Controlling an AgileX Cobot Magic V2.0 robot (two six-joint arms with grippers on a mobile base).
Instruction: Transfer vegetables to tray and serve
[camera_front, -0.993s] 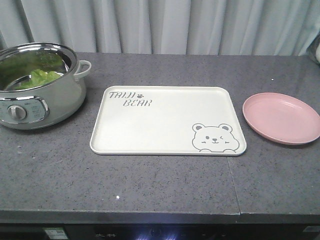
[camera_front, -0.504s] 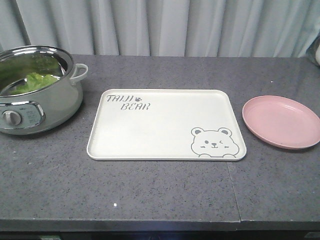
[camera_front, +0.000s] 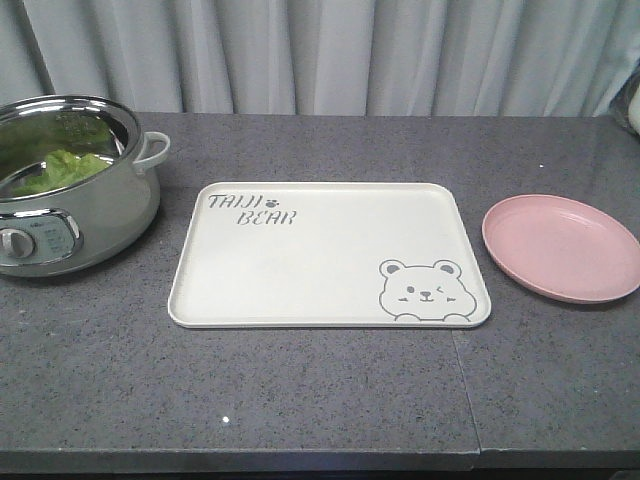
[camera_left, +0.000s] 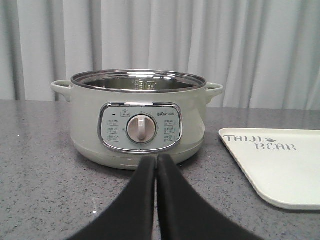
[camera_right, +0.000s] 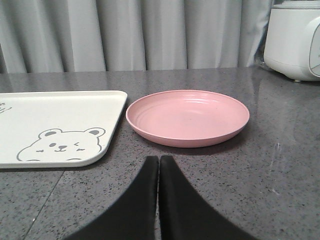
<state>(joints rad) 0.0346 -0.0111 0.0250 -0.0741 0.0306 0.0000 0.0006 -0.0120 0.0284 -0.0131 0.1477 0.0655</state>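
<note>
both pairs of black fingers (camera_left: 142, 200) are pressed together and grip nothing. the left gripper (camera_left: 156, 159) and the right gripper (camera_right: 159, 159) each show only a thin seam between the tips, with the grey speckled counter (camera_front: 330, 400) stretching ahead of them.

largest on the counter is the cream tray (camera_front: 300, 270), lying flat. it sits ahead and to the right of the left fingertips, and ahead and to the left of the right ones, so it lies between the two grippers. its whole printed surface is in view. grey lettering (camera_front: 250, 210) at the far left corner reads "taiji bear" with a small paw print. a winking bear face (camera_front: 425, 293) is printed at the near right corner.

straight ahead of the left fingertips, near them, stands a pale green electric pot (camera_left: 140, 125) with a shiny steel rim, two side handles and an open top. the lettuce (camera_front: 60, 168) is inside it, bright green leaves against the steel wall, seen only from the front view. the pot's front panel has a round dial (camera_left: 141, 128) ringed by small labels too fine to read.

straight ahead of the right fingertips is a round pink plate (camera_right: 187, 117), just beside the tray's right edge but apart from it, its ringed inner surface fully showing. farther off, to the right of those fingertips, stands a white appliance (camera_right: 295, 40), partly cut off by the frame.
</note>
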